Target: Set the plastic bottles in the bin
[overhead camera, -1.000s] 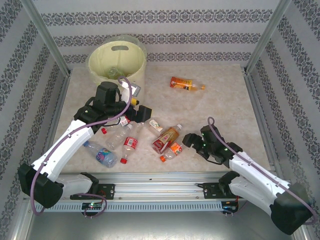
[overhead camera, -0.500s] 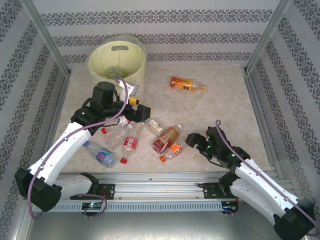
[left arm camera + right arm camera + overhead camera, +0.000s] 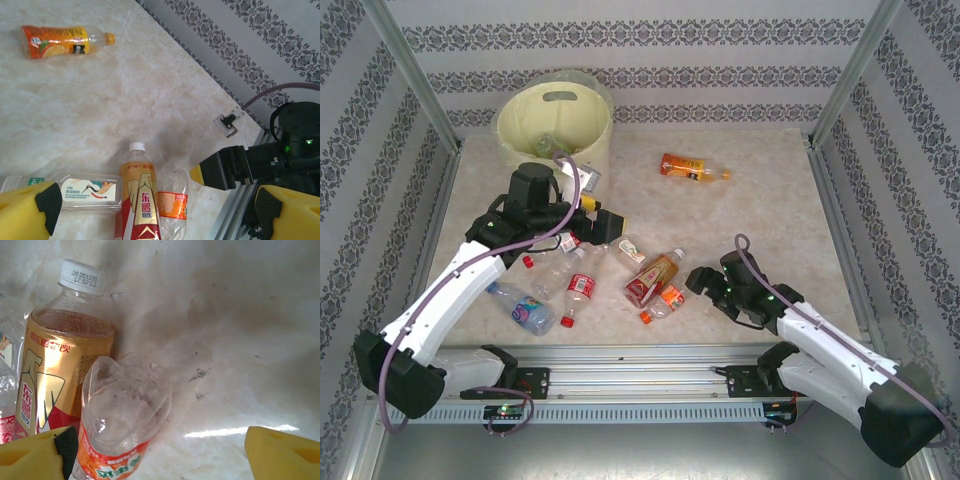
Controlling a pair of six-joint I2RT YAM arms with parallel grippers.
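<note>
A pale marbled table (image 3: pixel 760 230) fills the top view, enclosed by walls (image 3: pixel 650 40) papered in grey patterned stripes. The pale-yellow bin (image 3: pixel 555 125) stands at the upper left of the table against the back wall. One orange bottle (image 3: pixel 692 167) lies alone in the upper centre, well apart from the rest. The other plastic bottles lie on their sides in a loose cluster at lower centre: a gold-label bottle (image 3: pixel 653 277) with a white cap, a crushed bottle (image 3: pixel 665 300) with an orange label touching its lower side, a red-label bottle (image 3: pixel 578 285) and a blue-label bottle (image 3: pixel 523 308) further left.

The left gripper (image 3: pixel 602 215) hangs between the bin and the cluster, its fingers spread wide and empty. In the left wrist view the gold-label bottle (image 3: pixel 140 197) and the crushed bottle (image 3: pixel 173 205) lie side by side at bottom centre, beside a flattened bottle (image 3: pixel 85 189) with a white label.

The right gripper (image 3: pixel 705 283) sits low, just right of the crushed bottle, fingers apart and grasping nothing. In the right wrist view the crushed bottle (image 3: pixel 122 415) lies at lower left, close to one yellow finger; whether they touch cannot be told.
</note>
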